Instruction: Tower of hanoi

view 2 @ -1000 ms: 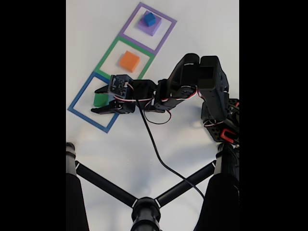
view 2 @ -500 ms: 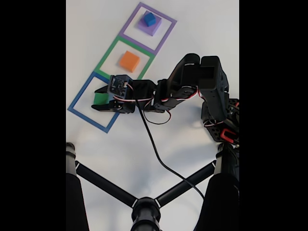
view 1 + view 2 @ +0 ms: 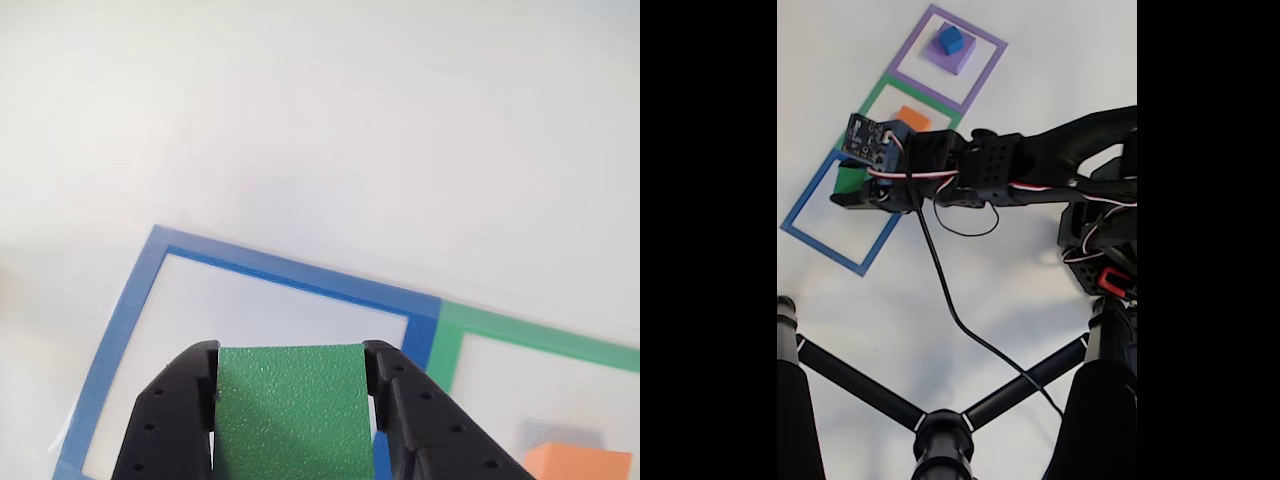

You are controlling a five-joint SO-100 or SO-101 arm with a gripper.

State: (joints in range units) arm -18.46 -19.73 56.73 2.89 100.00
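A green block sits clamped between my gripper's two black fingers, over the blue square outline. From the fixed view, the gripper holds the green block at the blue outline's upper corner, next to the green outline. An orange block lies in the green outline, partly hidden behind the wrist; its corner shows at lower right in the other view. A small blue cube rests on a purple block inside the purple outline.
The arm's base stands at the right of the white table, with a black cable trailing down from the wrist. Black tripod legs cross the bottom of the fixed view.
The fingers, open around the green block a second ago, have shut on it. The arm has stretched out and risen, carrying the block slightly toward the green outline.
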